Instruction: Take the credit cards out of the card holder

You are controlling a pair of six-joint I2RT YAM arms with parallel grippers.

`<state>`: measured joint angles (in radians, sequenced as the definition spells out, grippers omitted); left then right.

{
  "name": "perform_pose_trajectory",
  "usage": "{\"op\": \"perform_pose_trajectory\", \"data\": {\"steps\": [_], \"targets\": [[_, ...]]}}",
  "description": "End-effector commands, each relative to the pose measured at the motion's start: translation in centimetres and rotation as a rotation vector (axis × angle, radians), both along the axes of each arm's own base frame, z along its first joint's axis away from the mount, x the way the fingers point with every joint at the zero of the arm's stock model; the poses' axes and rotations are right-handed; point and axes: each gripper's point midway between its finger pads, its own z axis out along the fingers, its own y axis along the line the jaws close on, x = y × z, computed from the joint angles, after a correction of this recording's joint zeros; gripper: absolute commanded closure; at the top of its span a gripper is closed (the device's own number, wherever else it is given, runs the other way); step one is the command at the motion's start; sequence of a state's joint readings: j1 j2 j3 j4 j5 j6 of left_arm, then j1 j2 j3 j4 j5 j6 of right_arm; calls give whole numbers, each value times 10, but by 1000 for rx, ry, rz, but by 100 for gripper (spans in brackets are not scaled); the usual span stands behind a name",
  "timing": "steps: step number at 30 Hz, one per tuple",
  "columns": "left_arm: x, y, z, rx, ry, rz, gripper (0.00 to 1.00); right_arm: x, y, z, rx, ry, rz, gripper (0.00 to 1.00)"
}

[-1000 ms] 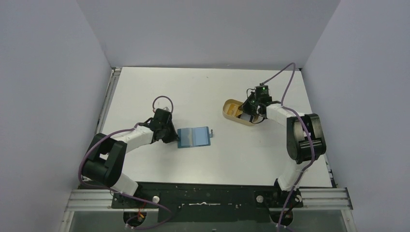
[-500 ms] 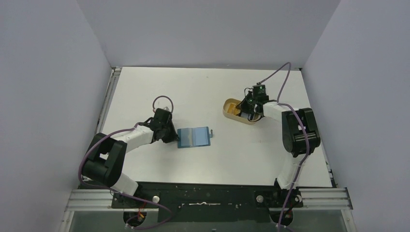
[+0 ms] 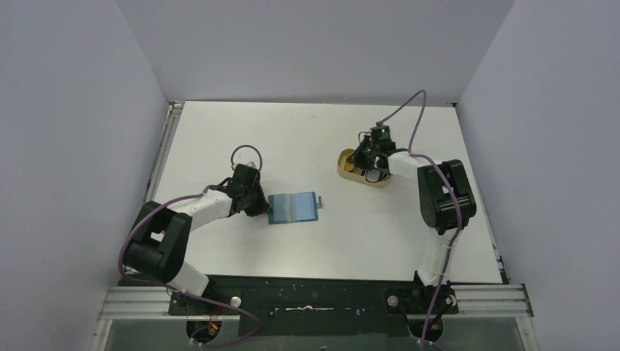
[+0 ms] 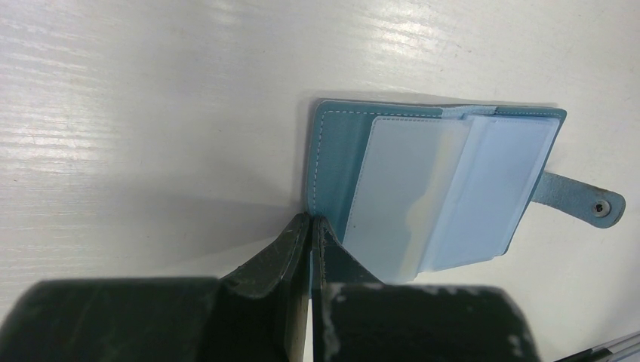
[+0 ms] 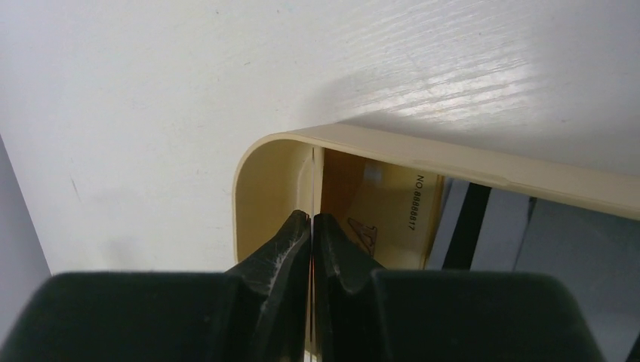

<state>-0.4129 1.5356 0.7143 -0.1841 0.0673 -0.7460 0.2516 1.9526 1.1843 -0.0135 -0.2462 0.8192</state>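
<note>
**Ana:** Start with the big things. What is there?

**Ben:** A flat white table point(image 3: 292, 131), with both arms reaching out over it, well apart from each other.

**Ana:** And on the right?

**Ben:** A tan oval plastic tray point(image 3: 342, 164) sits on the far right part of the table. The right gripper point(image 3: 362, 164) hangs over it. In the wrist view its tips point(image 5: 312, 217) are just inside the tray's rounded end point(image 5: 260, 151).

**Ana:** Are its jaws apart?

**Ben:** No, they are pressed together. A thin pale sliver runs up between them. I can't tell whether that is a card's edge.

**Ana:** Where is the wallet?

**Ben:** The small teal-blue folding card holder point(image 3: 294, 207) lies open and flat near the middle of the table, with its pale blue sleeves point(image 4: 438, 188) facing up. The left gripper point(image 3: 263, 209) is at its left edge.

**Ana:** Is it gripping the wallet?

**Ben:** The left jaws are closed tight, and the tips point(image 4: 311, 220) meet right at the teal cover's edge. I can't tell whether they are pinching it or only touching it.

**Ana:** Where are the cards?

**Ben:** A thin yellow rectangular card with a printed number point(image 5: 385, 219) is in the tray. Beside it is a pale card with a black band point(image 5: 498, 226).

**Ana:** What is the smallest thing?

**Ben:** The wallet's short teal snap-tab strap point(image 4: 577, 200). It sticks out flat from the edge away from the left gripper.
</note>
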Motion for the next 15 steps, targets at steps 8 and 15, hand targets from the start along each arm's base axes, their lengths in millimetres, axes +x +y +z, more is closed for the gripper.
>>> {"op": "perform_pose_trajectory", "data": {"steps": [8,15], "targets": [[-5,3,-1,27,12,-20,100,11,0,24,-67,-59,31,74],[-5,2,-2,25,12,-23,100,2,-12,28,-200,-1,101,71]]}}
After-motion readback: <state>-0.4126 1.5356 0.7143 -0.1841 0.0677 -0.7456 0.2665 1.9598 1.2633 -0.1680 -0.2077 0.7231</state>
